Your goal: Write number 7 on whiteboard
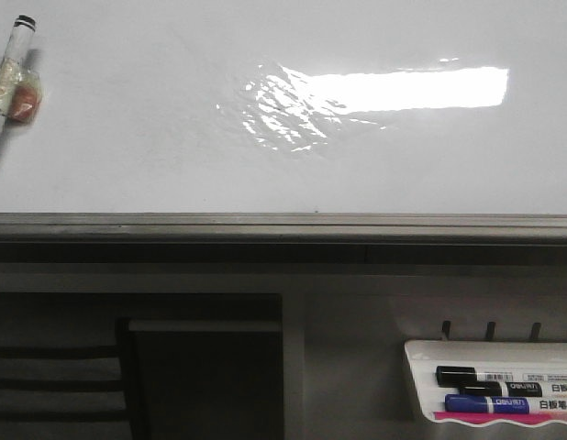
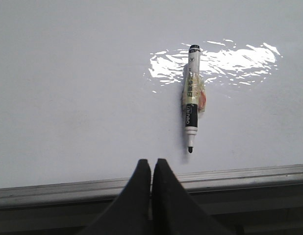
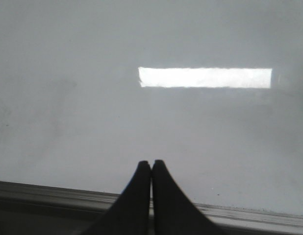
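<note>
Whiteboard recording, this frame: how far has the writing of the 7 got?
Nothing looks done: the whiteboard shows no stroke, only glare. The marker lies on the board, uncapped, with no pincer on it. The left pincer and right pincer are both shut and empty near the grey edge rail. Still left: opening a pincer, picking up the marker, then drawing the 7.

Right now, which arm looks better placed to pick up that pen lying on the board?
The left. Its tool, shut and empty, points almost straight at the uncapped marker on the whiteboard. The right tool, also shut, faces only bare board.
</note>
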